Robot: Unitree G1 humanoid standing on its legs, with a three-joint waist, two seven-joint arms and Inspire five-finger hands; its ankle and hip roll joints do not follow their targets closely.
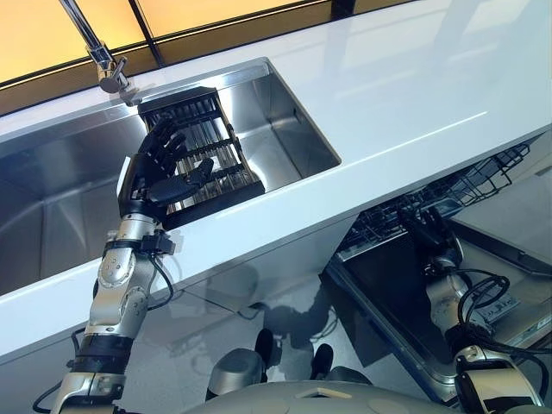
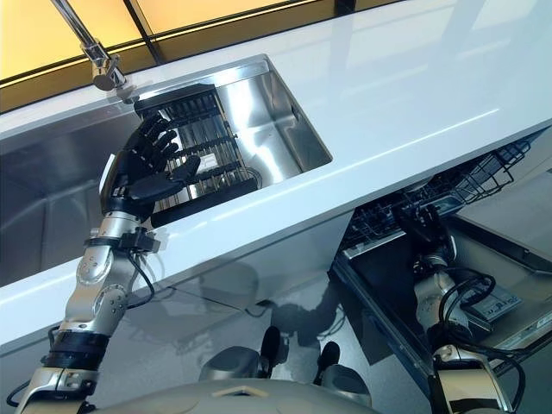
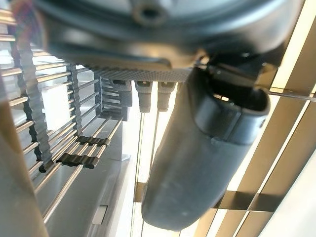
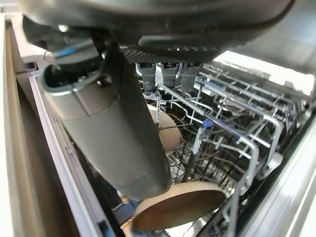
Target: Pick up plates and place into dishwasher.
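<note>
You see no readable writing on any of the things here.

Your left hand (image 1: 159, 168) is raised over the steel sink (image 1: 285, 129), with its fingers spread wide and holding nothing. Just behind it one black dish rack (image 1: 211, 151) stands in the sink, with metal bars and dark clips; in the left wrist view the rack's bars (image 3: 54, 148) look bare. One faucet (image 1: 95, 47) rises at the sink's far edge, and the white counter (image 1: 414, 95) runs across in front.

Your right hand (image 1: 431, 231) is low, at the wire rack (image 1: 483, 177) of the open dishwasher (image 1: 397, 293), under the counter. In the right wrist view its fingers (image 4: 163, 74) reach straight toward the wires and the thumb stands apart; they pinch nothing.

You can count two plates in that wrist view, both brown: one plate (image 4: 180, 205) lies near the thumb's tip in the rack, a second plate (image 4: 165, 131) stands deeper between the wires, partly hidden.
</note>
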